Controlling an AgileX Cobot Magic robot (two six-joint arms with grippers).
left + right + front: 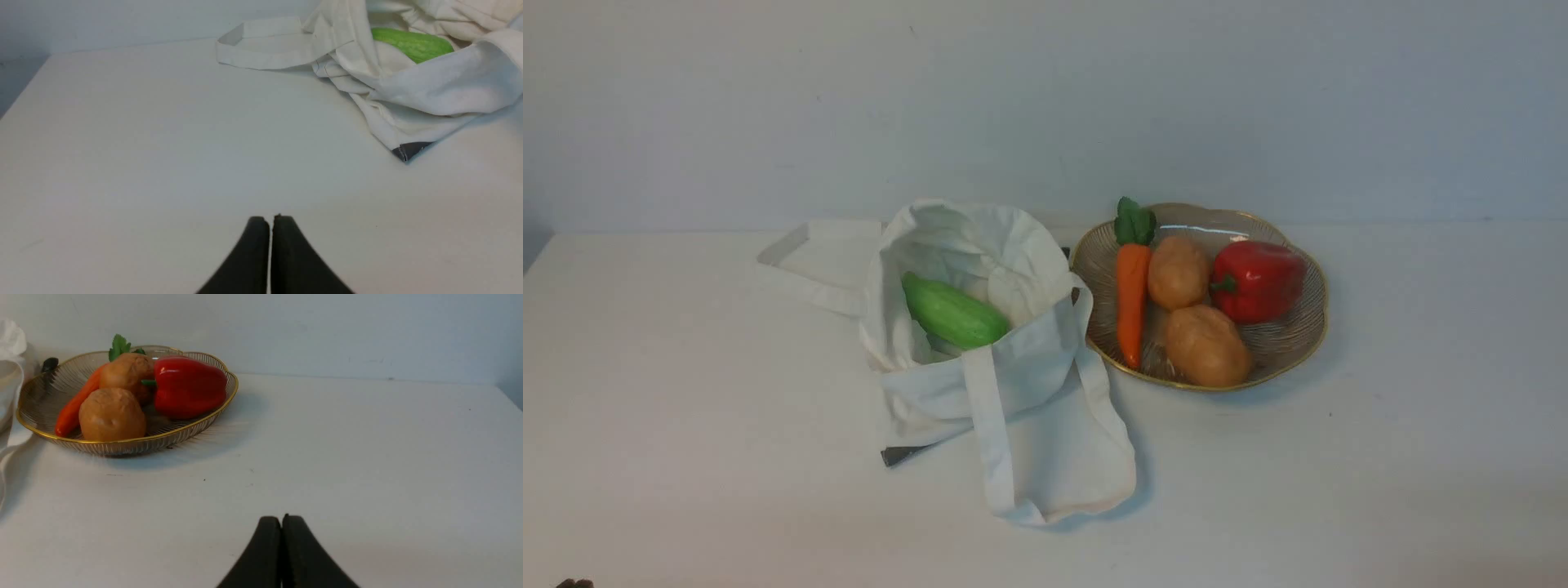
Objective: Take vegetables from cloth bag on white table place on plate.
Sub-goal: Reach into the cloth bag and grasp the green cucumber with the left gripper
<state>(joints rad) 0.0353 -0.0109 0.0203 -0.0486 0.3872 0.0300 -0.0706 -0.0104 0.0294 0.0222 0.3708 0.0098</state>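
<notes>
Left claw [271, 218] closed and empty, green vegetable [954, 312] in the cloth bag's [1029, 359] mouth.
Best to open above it, grip across its middle, and lift clear of the fabric.

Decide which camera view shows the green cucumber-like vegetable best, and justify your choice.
The front view: the green vegetable appears nearly whole inside the bag's mouth. The left wrist view shows only part above the cloth; the right wrist view, none.

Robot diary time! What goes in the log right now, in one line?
green vegetable: in cloth bag | left gripper: shut | right gripper: shut
</notes>
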